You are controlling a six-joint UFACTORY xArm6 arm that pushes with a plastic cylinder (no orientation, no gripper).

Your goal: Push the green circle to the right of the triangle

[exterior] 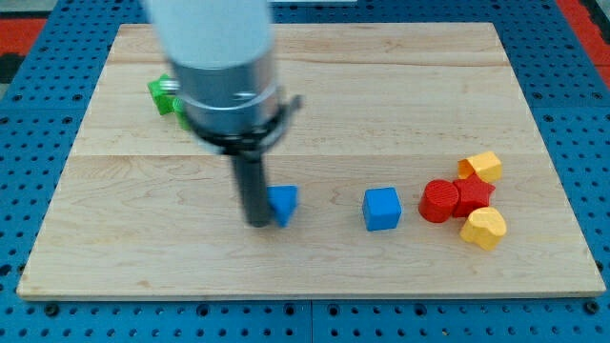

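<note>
Arm upright over the wooden board [400, 95], my tip [258, 223] touching the blue triangle [283, 203] (no jaws, a bare rod), green block [162, 93] partly hidden behind it.

Pale, smooth-grained wooden board [381, 105] on blue perforated tabletop [581, 114].

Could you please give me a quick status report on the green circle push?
My tip down beside the blue triangle, on its left. Green blocks at the board's upper left, one mostly hidden behind the arm, circle shape not confirmable. Blue cube sits right of the triangle.
</note>
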